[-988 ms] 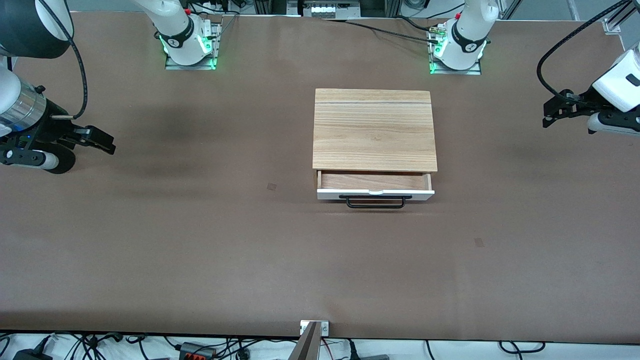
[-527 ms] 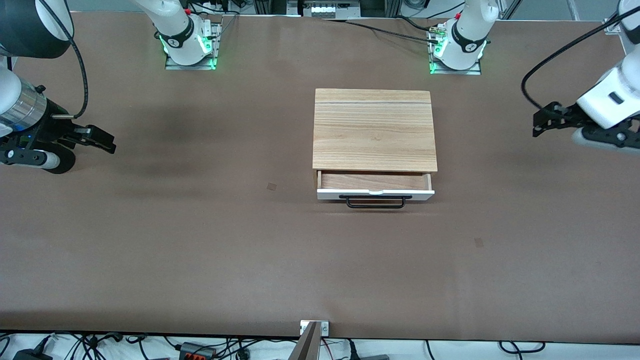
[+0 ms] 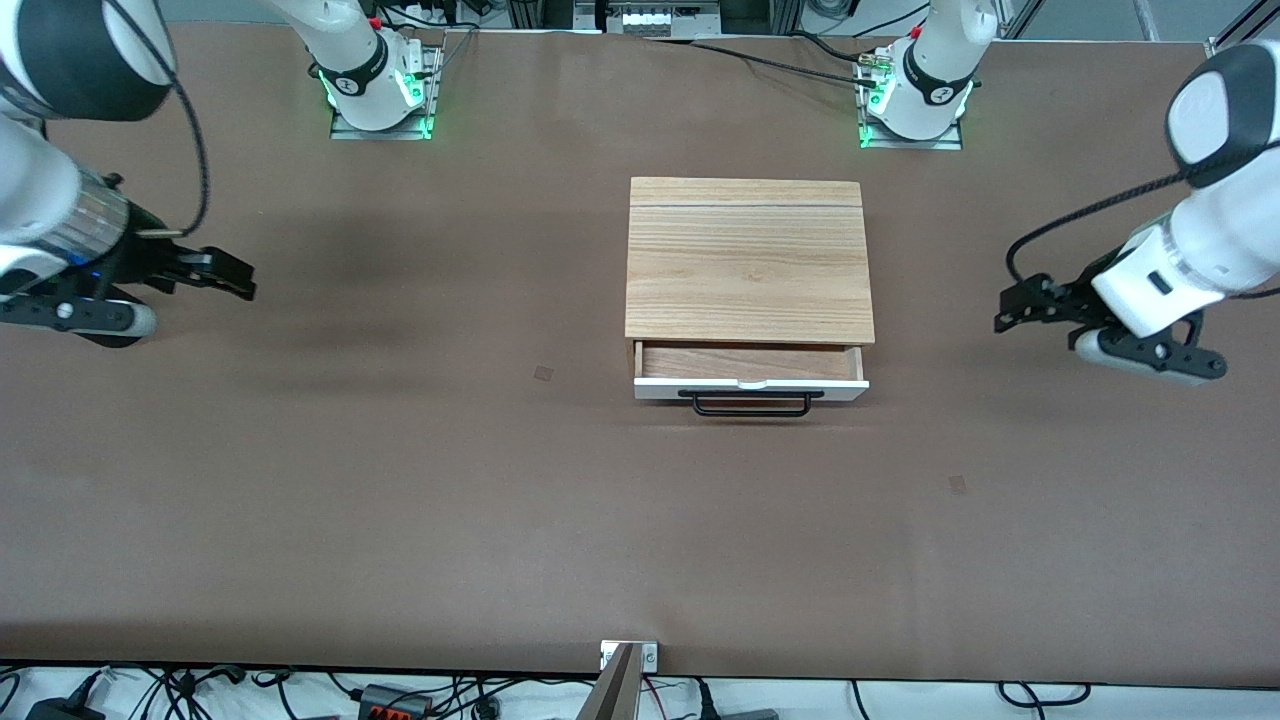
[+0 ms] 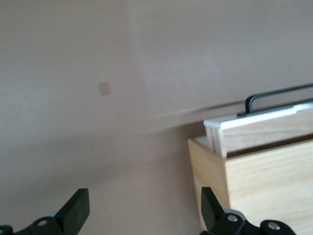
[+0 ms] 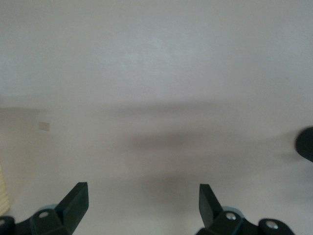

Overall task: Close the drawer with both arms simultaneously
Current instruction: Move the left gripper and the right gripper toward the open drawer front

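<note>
**Drawer partly open, both grippers off to the sides**

The drawer (image 3: 750,378) sits pulled partway out of its wooden box (image 3: 748,260) mid-worktop (image 3: 400,500), handle (image 3: 751,404) facing the front camera. Left gripper (image 3: 1012,308) hangs over bare worktop toward the left arm's end, fingers spread wide, holding nothing. Right gripper (image 3: 238,281) is over the right arm's end, also wide and empty.

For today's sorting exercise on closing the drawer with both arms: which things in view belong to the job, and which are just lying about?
Belongs to the job:
drawer, partly open
wooden box that holds it
left gripper, jaws open, over bare table
right gripper, jaws open, over bare table

Just lying about:
cables along the table's edge nearest the front camera
</note>
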You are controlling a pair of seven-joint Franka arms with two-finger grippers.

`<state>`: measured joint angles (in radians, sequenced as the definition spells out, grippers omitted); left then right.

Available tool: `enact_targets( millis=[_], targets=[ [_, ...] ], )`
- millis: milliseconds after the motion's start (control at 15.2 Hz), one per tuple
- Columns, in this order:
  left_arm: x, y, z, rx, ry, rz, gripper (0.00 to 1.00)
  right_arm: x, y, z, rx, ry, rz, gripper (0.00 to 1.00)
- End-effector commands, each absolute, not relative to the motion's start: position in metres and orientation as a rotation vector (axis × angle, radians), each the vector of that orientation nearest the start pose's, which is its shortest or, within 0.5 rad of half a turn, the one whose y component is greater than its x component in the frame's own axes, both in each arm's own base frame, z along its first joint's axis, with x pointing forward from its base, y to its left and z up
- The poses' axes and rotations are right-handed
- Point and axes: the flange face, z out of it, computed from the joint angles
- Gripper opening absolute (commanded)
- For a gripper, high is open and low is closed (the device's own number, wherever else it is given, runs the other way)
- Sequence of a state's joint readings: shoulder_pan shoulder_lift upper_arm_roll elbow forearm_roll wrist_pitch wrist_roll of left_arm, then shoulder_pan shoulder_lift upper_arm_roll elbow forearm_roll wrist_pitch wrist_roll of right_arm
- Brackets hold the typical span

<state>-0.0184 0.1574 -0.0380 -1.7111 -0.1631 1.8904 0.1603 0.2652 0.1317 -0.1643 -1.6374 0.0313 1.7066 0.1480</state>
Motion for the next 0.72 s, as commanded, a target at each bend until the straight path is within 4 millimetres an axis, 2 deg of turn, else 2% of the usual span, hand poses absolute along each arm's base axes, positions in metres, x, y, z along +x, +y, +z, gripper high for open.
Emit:
enact_targets(
  millis=[0,198,263,329,395,461,659],
  targets=[
    [0.632,-0.071,0.481,-3.319,0.259,-0.132,1.00,0.616,0.106,0.502,-3.026,0.096,0.050,1.00],
    [0.645,-0.096,0.460,-3.398,0.204,-0.207,1.00,0.625,0.154,0.463,-2.925,0.111,0.106,1.00],
    [0.650,-0.107,0.452,-3.411,0.182,-0.240,1.00,0.628,0.176,0.449,-2.915,0.085,0.082,1.00],
    [0.654,-0.118,0.445,-3.413,0.156,-0.275,1.00,0.628,0.209,0.433,-2.899,0.052,0.061,1.00],
    [0.657,-0.132,0.438,-3.417,0.117,-0.305,1.00,0.630,0.231,0.424,-2.859,0.100,0.035,1.00],
    [0.662,-0.144,0.426,-3.419,0.078,-0.343,1.00,0.637,0.238,0.413,-2.803,0.189,0.022,1.00],
    [0.675,-0.161,0.395,-3.407,0.062,-0.473,1.00,0.653,0.283,0.386,-2.702,0.212,0.031,1.00]
  ],
)
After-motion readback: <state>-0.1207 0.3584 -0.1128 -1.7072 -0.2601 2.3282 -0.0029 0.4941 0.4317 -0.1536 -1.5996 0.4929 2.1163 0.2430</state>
